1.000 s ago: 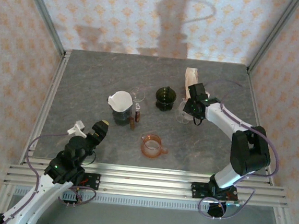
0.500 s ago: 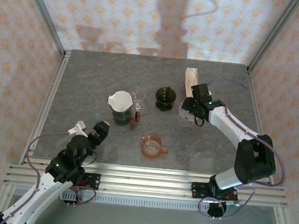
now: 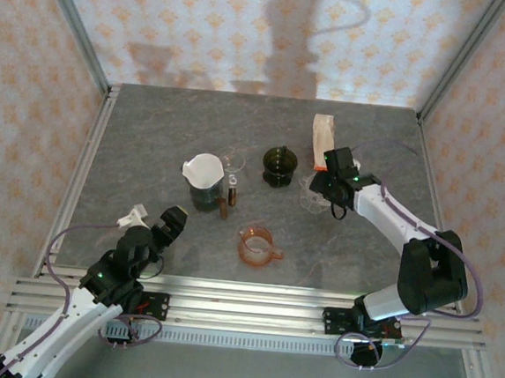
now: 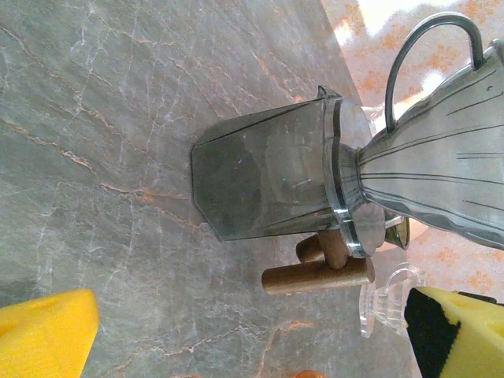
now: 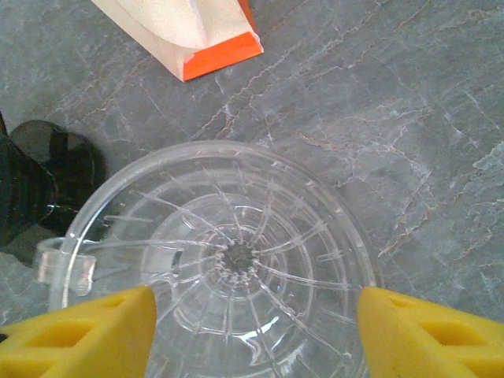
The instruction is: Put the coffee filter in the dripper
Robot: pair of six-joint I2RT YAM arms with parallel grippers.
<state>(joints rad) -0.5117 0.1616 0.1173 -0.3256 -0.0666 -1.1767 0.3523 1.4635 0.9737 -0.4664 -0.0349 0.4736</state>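
In the right wrist view the clear dripper [image 5: 236, 260] runs off the lower edge, its near rim covered by the yellow pads [image 5: 87, 331] of the right pincer [image 5: 253, 311]. The filter pack [image 5: 185, 35] is cut by the top edge, the dark green dripper [image 5: 35, 189] by the left. In the left wrist view the ribbed dripper [image 4: 441, 189] on the carafe [image 4: 260, 181] is cut off at the right edge, brown cylinders [image 4: 315, 276] lie partly behind the carafe, and an orange sliver [image 4: 303, 375] at the bottom is too little to name.

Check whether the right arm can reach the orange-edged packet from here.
Probably yes. The right gripper hangs open over the clear dripper, and the orange-edged packet lies just beyond it on the bare table, with nothing between.
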